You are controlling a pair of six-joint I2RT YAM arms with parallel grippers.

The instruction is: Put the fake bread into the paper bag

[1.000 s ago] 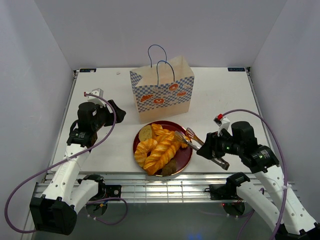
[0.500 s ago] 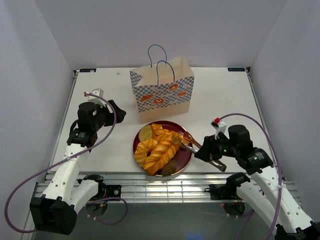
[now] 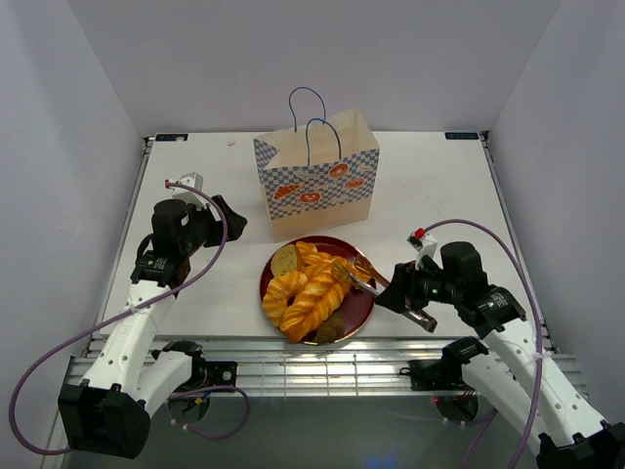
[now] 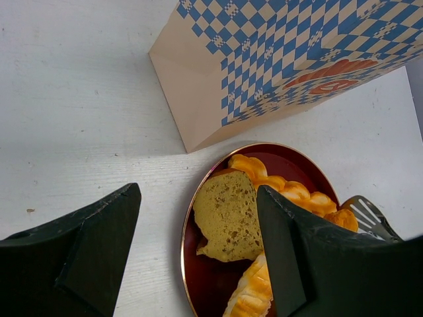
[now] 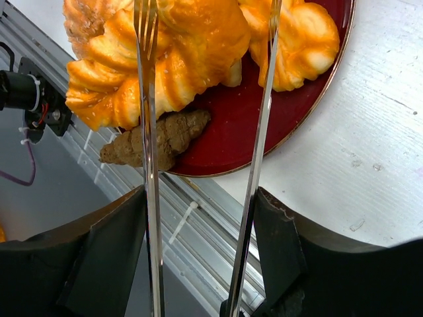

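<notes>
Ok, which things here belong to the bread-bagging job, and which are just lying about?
In the job:
fake bread piled on the red plate
paper bag
metal tongs, held in the right gripper

Just there:
left gripper, open and empty
small white speck on the white table

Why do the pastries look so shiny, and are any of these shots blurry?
Top external: even, soft light, faint shadows. Right wrist: white glare on the fake bread and the tongs; right fingers dark. Left wrist: left fingers soft-edged, paper bag sharp.
</notes>
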